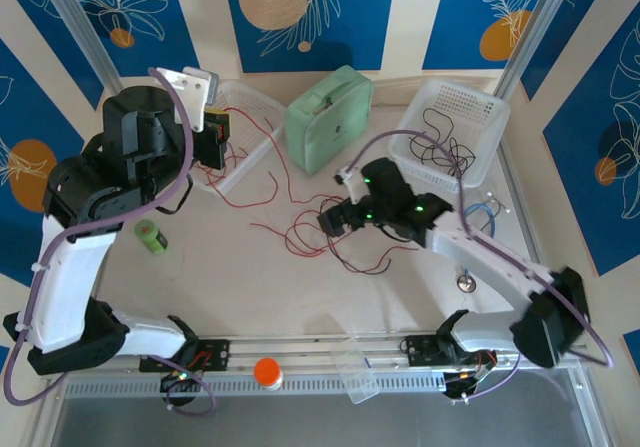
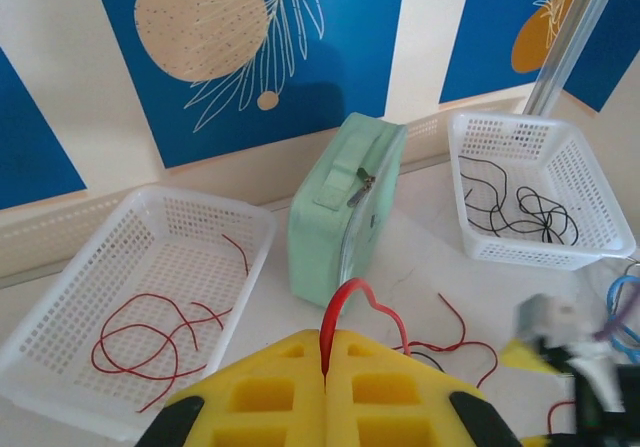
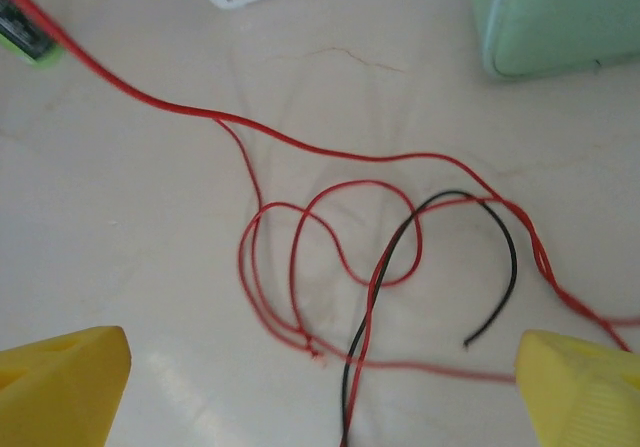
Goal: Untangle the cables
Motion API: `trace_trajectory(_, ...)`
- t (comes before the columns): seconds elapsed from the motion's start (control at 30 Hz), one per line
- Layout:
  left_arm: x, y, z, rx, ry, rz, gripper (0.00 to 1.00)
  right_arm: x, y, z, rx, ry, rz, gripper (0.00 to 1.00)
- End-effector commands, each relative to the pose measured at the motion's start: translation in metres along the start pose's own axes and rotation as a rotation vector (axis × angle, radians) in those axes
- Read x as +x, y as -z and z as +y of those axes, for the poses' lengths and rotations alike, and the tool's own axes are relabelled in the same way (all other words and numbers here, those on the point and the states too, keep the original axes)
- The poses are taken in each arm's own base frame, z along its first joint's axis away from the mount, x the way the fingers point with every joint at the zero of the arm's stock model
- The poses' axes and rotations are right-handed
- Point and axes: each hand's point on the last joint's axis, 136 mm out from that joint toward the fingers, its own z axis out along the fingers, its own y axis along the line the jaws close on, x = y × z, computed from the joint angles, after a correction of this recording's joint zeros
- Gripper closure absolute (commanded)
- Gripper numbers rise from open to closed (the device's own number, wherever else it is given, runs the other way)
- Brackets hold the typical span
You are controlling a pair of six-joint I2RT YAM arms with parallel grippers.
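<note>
Left claw is pinched shut on a red cable, raised at the table's 10 o'clock beside the white basket that holds other red strands. Right claw stands wide, holding nothing, directly over the knot at table centre, where a black cable crosses red loops.

Recommendation: close on the black strand's free end only, at 4 o'clock in the wrist view, clear of the red. Then draw it slowly toward the far basket at 2 o'clock.
</note>
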Motion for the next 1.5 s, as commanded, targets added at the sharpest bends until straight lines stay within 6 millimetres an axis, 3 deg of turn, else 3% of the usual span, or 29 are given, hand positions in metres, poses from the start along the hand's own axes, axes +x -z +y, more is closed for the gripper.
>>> trace_trajectory(0.0, -0.016, 0.018, 0.001, 0.027, 0.028, -0.064, 1.00, -0.035, -0.031, -0.015, 0.109, 0.130, -0.092, 0.01)
trace_trajectory(0.1, -0.017, 0.023, 0.004, 0.020, 0.031, -0.073, 1.00, -0.049, -0.059, -0.019, 0.113, 0.159, -0.132, 0.00)
trace_trajectory(0.23, -0.020, 0.031, 0.009, 0.003, 0.032, -0.088, 1.00, -0.044, -0.094, -0.020, 0.076, 0.156, -0.120, 0.03)
trace_trajectory(0.37, -0.024, 0.038, 0.012, -0.001, 0.035, -0.102, 1.00, -0.038, -0.117, -0.029, 0.108, 0.111, -0.098, 0.09)
trace_trajectory(0.5, -0.023, 0.043, 0.014, -0.002, 0.036, -0.106, 1.00, -0.049, -0.124, -0.048, 0.209, 0.075, -0.098, 0.39)
trace_trajectory(0.57, -0.021, 0.044, 0.017, -0.014, 0.033, -0.099, 1.00, -0.062, -0.113, -0.049, 0.235, 0.073, -0.108, 0.73)
trace_trajectory(0.67, -0.011, 0.042, 0.021, -0.042, 0.026, -0.072, 1.00, -0.090, -0.075, -0.037, 0.237, 0.082, -0.149, 0.98)
trace_trajectory(0.83, 0.014, 0.023, 0.019, -0.051, 0.020, -0.021, 1.00, -0.130, 0.021, 0.005, 0.113, 0.048, -0.251, 1.00)
trace_trajectory(0.93, 0.030, 0.006, 0.010, -0.017, 0.015, 0.006, 1.00, -0.139, 0.067, 0.023, -0.004, -0.017, -0.267, 1.00)
trace_trajectory(1.03, 0.043, -0.011, -0.010, 0.075, 0.013, 0.025, 1.00, -0.142, 0.101, 0.034, -0.120, -0.102, -0.270, 1.00)
trace_trajectory(1.23, 0.063, -0.038, -0.061, 0.320, 0.016, 0.033, 1.00, -0.145, 0.134, 0.040, -0.302, -0.262, -0.275, 1.00)
trace_trajectory(1.37, 0.074, -0.047, -0.090, 0.471, 0.019, 0.025, 1.00, -0.146, 0.133, 0.041, -0.354, -0.327, -0.266, 1.00)
trace_trajectory(1.47, 0.080, -0.055, -0.095, 0.496, 0.028, 0.023, 1.00, -0.145, 0.126, 0.044, -0.386, -0.362, -0.245, 1.00)
